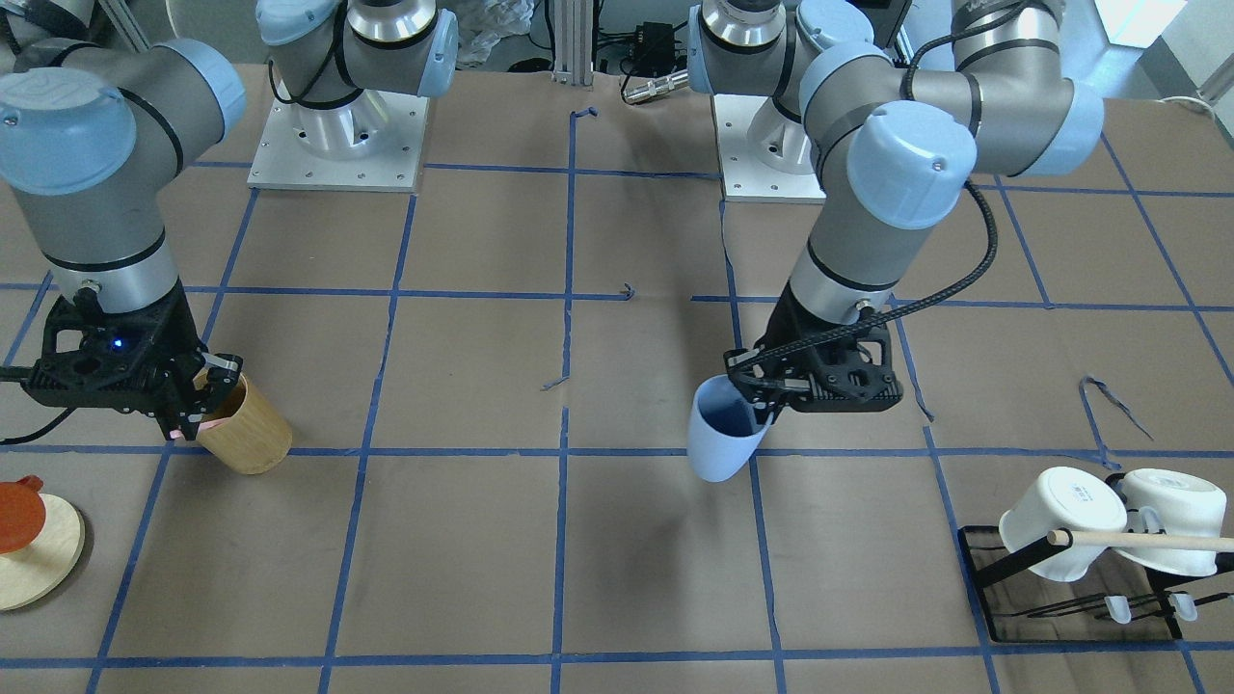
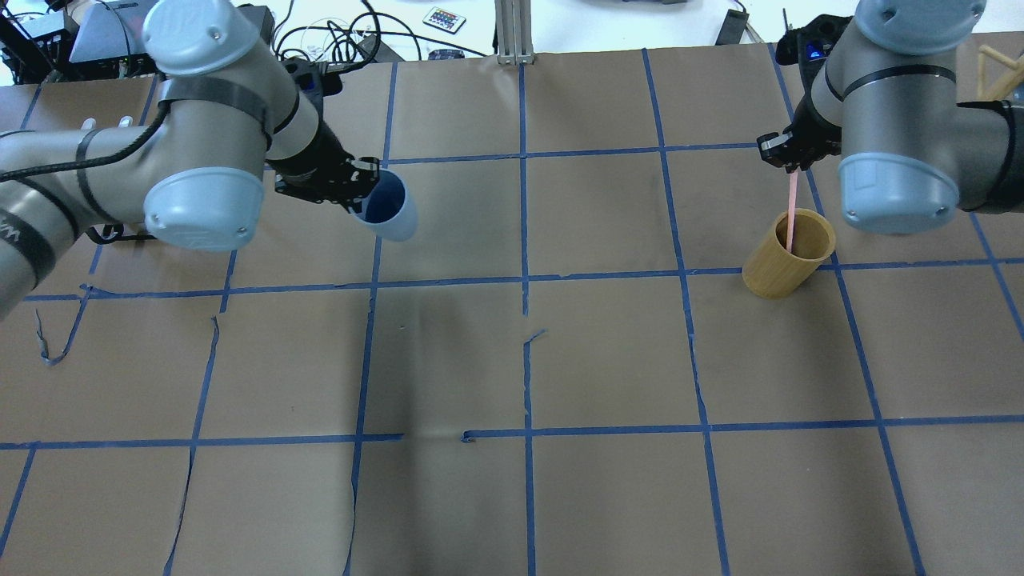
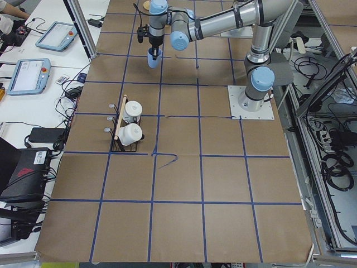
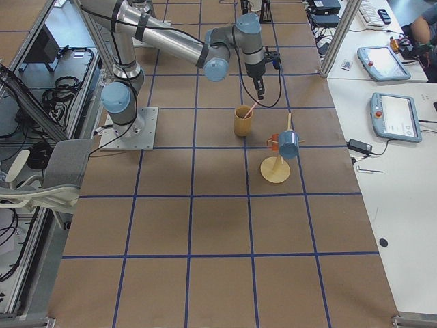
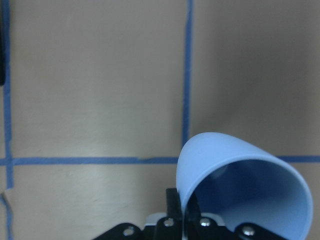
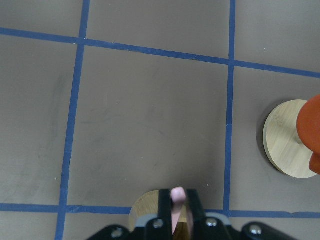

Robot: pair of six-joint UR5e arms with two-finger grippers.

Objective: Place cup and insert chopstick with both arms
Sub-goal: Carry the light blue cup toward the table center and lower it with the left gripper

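**Item 1: left pincer (image 1: 762, 403).** I read it as clamped on the rim of the pale blue plastic cup (image 1: 718, 439), with one finger inside the mouth and the other against the outer wall. The cup hangs tilted, mouth upward. It appears to be off the desk (image 2: 608, 360), since its shadow falls apart from it on the brown paper. It sits over a crossing of blue tape lines on the left arm's half.

**Item 2: right pincer (image 2: 788, 156).** It is still closing around the upper end of the thin pink chopstick (image 2: 792, 210). The stick's lower end sits inside the tan wooden cylinder cup (image 2: 788, 256). That cup stands upright on the right arm's half, with its base on a blue tape line.

**Item 3: room.** The two cups are well apart. A broad run of taped brown paper lies between them and continues toward the operators' edge.

**Item 4: edges.**
- A round wooden stand (image 1: 39, 564) carries an orange-red item (image 1: 19, 511). It sits near the wooden cup, on the operators' side of it, and the front view's border cuts it off.
- A black wire rack (image 1: 1070, 617) holds two white mugs (image 1: 1060, 525) tipped on a wooden rod. It sits close to the operators' edge on the left arm's side, well apart from the blue cup.
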